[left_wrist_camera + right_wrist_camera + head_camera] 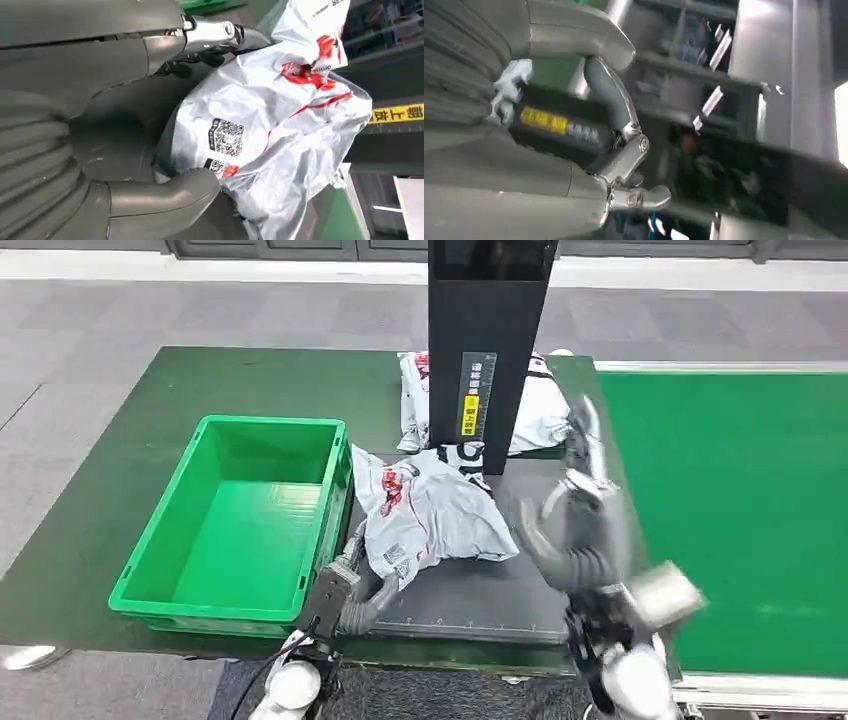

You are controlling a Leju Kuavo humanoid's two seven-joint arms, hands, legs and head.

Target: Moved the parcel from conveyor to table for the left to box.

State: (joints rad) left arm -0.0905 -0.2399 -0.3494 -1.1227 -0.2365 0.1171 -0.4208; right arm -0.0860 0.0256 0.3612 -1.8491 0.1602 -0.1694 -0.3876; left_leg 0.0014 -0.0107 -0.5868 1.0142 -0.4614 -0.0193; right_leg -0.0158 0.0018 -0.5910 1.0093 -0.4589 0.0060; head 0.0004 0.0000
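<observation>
My left hand (352, 592) grips the parcel's (430, 512) near edge on the worktop (120, 500), beside the green box (240, 525) — my right hand (575, 525) hangs open, blurred, empty.

The left robot hand (352, 597) has a dark boxy wrist block, grey rubbery fingers and a thick grey thumb. Below it the forearm ends in a rounded silver-white cap, with a thin black cable running alongside. In the left wrist view that robot hand (165, 125) shows a grey ribbed cover like a bellows, a smooth matte grey thumb, and a polished metal finger link with a round screw head. The right robot hand (578, 515), blurred in the head view, is grey with pale metal finger links above a silver cylindrical wrist. Its wrist view shows the right robot hand (589, 125) with the same ribbed grey cover, a dark finger, and shiny hinged links fastened by small screws.
</observation>
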